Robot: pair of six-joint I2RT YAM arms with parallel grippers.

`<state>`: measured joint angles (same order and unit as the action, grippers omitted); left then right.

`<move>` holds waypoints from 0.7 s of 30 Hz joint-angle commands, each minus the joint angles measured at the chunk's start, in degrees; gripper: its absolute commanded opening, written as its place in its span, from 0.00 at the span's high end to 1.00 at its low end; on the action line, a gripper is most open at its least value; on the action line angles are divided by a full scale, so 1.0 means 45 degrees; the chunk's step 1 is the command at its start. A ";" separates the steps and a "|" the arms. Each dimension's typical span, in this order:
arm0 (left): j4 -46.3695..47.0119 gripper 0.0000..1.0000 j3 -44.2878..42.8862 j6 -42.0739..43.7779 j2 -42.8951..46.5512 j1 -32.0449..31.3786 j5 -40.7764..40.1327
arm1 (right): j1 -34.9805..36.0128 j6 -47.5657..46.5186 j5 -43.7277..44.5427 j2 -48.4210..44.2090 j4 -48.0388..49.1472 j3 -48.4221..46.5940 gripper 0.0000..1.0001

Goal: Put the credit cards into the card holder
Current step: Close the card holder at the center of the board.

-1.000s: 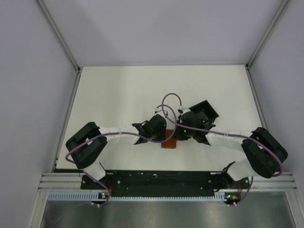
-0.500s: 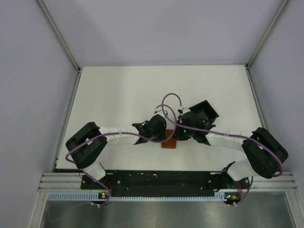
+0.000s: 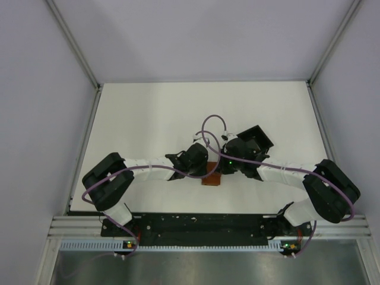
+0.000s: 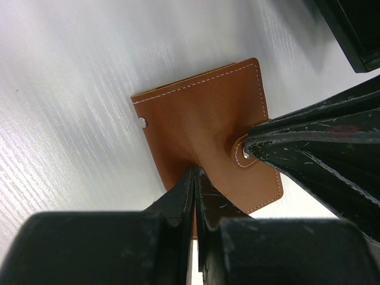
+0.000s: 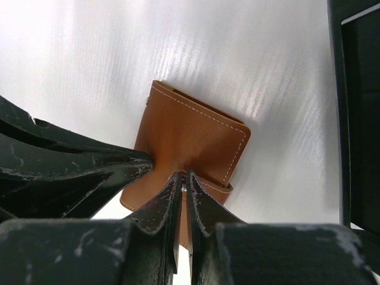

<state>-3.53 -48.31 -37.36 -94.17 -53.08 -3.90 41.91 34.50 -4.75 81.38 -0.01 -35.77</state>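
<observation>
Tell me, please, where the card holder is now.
The card holder sits centrally on the table in the top view, pressed down by the left fingers, the right fingers at its tab, with the black box to its right.

The purple cable loop [image 3: 214, 118] over the right arm's wrist [image 3: 238, 152] shifts slightly, and that wrist barely stirs above the card holder [image 3: 210, 180].

the wallet [image 4: 199, 119] lies closed and flat on the white table [image 4: 71, 89], tilted, with its stitched edges visible. the left gripper [image 4: 195, 172] enters from 6 o'clock, fingers pressed almost together, tips pressing on the leather. the right gripper [image 4: 250, 142] enters from 3 o'clock, tips at the tab [image 4: 239, 155] and its snap. a stud [image 4: 142, 122] sits on the 9 o'clock edge. a black box [image 4: 350, 27] fills the 1 o'clock corner.
</observation>
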 commanded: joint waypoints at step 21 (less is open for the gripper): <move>-0.0426 0.96 -0.0025 -0.0017 -0.0147 -0.0001 -0.0403 | 0.0335 0.0282 0.0470 0.0020 -0.0173 -0.0254 0.95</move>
<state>-3.53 -48.31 -37.58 -94.17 -53.08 -3.95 42.63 35.16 -3.86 81.54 -1.34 -36.77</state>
